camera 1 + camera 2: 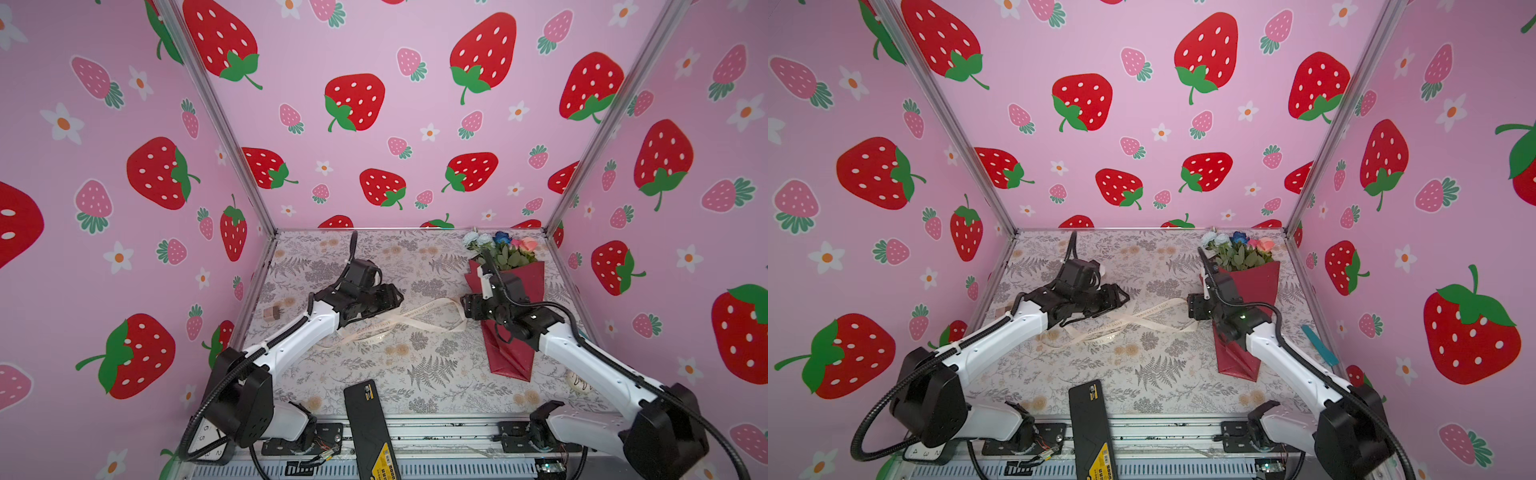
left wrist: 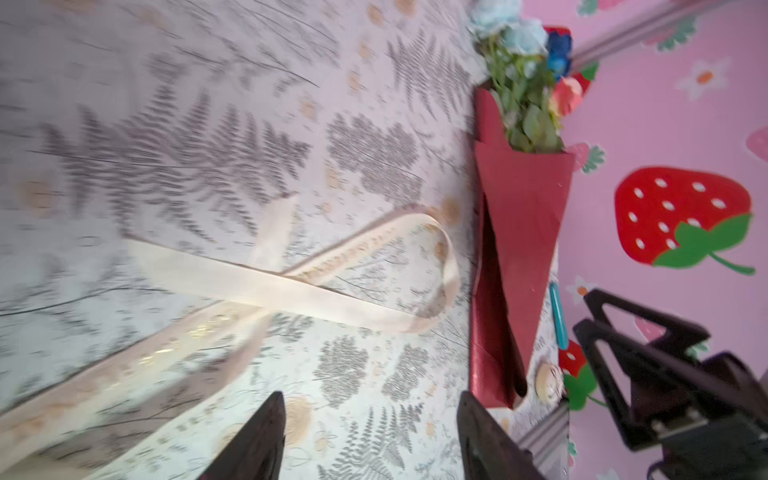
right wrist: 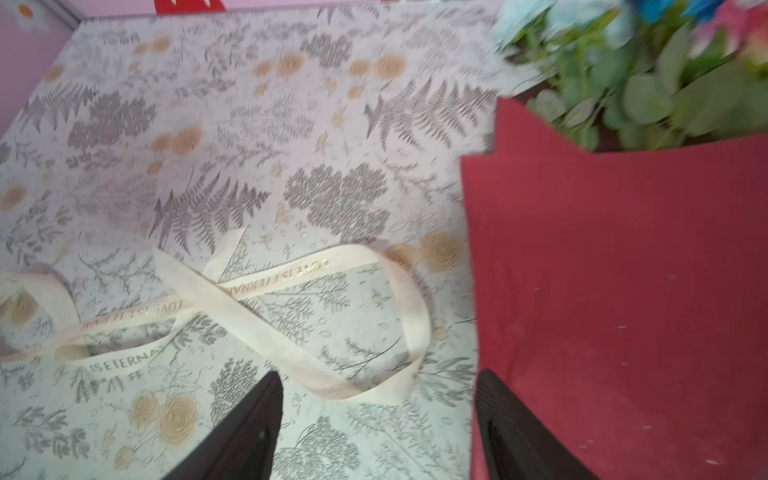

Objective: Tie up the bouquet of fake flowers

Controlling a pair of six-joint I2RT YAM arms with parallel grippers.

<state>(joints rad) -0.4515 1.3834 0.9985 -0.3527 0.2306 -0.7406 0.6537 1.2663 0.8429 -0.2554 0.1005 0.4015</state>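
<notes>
Black flat case [image 1: 368, 415] with a yellow label, lying at the front edge of the fern-printed table [image 1: 374, 257]. Container: dark red wrapping paper [image 1: 509, 361], folded to a cone and lying flat at the table's far right with its mouth toward the back wall. Contents: bouquet of fake flowers [image 1: 505, 249], with pale blue, dark blue and pink-coral heads and green leaves projecting from the mouth. The right arm crosses the cone's middle and hides it in both top views. Cream lettered ribbon [image 1: 415, 320], loose and crossed in loops between the two grippers; its end loop lies just beside the cone, not around it. Right gripper [image 3: 379, 374]: jaws well apart, holding nothing, at the paper's edge. Left gripper [image 2: 371, 399]: jaws apart, holding nothing, over the ribbon. Sundries: brown block [image 1: 272, 312] at the left edge; teal stick [image 1: 1318, 345] and white round piece [image 1: 579, 382] at the right edge.
</notes>
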